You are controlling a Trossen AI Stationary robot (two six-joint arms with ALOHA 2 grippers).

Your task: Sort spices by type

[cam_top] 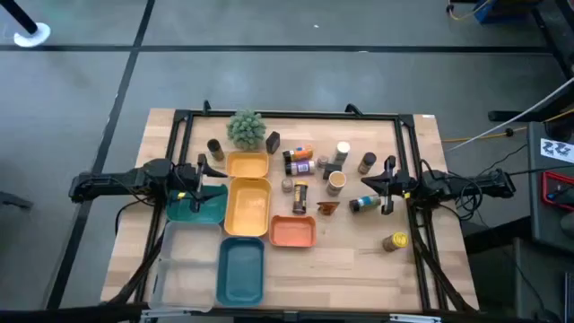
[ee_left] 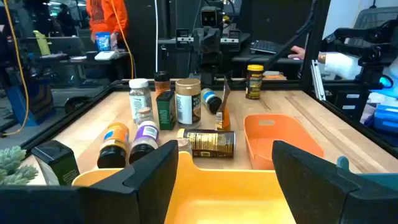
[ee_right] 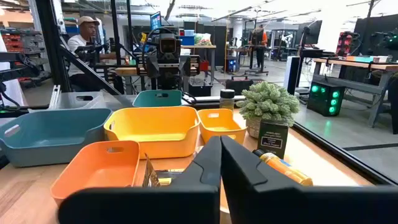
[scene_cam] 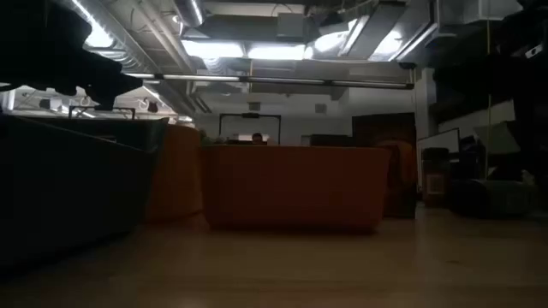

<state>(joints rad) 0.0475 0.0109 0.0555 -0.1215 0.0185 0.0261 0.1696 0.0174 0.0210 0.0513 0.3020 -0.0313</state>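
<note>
Over the counter [cam_top: 359, 260], both arms sit at mid-height, one on each side. Left tool [cam_top: 199, 170] part open and empty, beside the small teal tray [cam_top: 199, 208] and facing the yellow trays. Right tool [cam_top: 384, 186] clenched on nothing, at the right edge of the jar cluster.

Spices all unsorted as far as I can see: most crowd mid-counter right of the yellow trays. Two jars with orange and purple labels [ee_left: 130, 142] lie on their sides, a tall white-capped jar [ee_left: 139, 97] and a tan jar [ee_left: 188, 101] stand behind them, and a dark packet [ee_left: 210, 142] stands upright. One blue-labelled bottle [cam_top: 363, 204] lies just beside the right tool; a yellow-capped jar [cam_top: 395, 240] sits apart near the right edge.

Risks: jars stand nearly touching, so a tool reaching in could topple a neighbour. Those lying down may roll when nudged. The lone jar near the edge could be knocked off.

Hard to read: the low view is blocked by the orange tray [scene_cam: 291, 186] and dark shapes. Labels too small to judge types. The black box [cam_top: 272, 141] is half tucked beside the plant [cam_top: 246, 128].
</note>
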